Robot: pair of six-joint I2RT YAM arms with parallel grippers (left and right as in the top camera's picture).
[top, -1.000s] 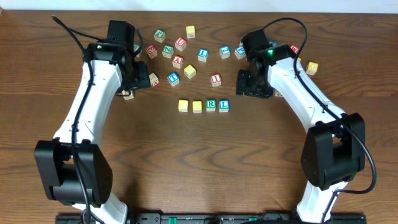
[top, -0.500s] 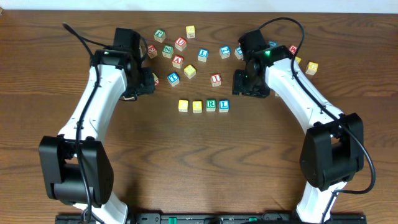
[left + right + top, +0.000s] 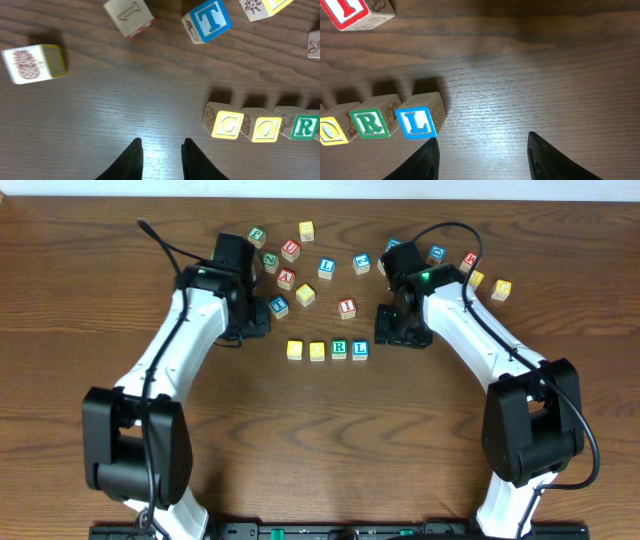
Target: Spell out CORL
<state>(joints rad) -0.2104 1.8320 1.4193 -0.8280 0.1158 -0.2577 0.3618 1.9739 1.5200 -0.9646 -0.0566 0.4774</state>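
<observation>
Four cubes stand side by side in a row at mid-table: yellow C cube point(image 3: 294, 350), yellow O cube point(image 3: 317, 351), green R cube point(image 3: 339, 349) and blue L cube point(image 3: 360, 350). My left gripper point(image 3: 258, 320) hovers just up-left of the row's C end. In the left wrist view the left gripper point(image 3: 162, 142) has a narrow gap with bare wood in it, and the C cube point(image 3: 227, 125), O cube point(image 3: 265, 129) and R cube point(image 3: 305, 127) lie to its right. My right gripper point(image 3: 395, 328) is open and empty beside the L end. The L cube point(image 3: 417, 121) sits just above the left finger of the right gripper point(image 3: 482, 140).
Several loose letter cubes are scattered behind the row, among them a blue T cube point(image 3: 206, 20), a pineapple-sided cube point(image 3: 32, 62) and a red-lettered cube point(image 3: 347, 307). More cubes lie at the back right, such as a yellow one point(image 3: 501, 288).
My left arm has swung right, toward the C end of the row, and its jaws have narrowed. The right arm has edged slightly toward me. The four-cube row has not moved.
</observation>
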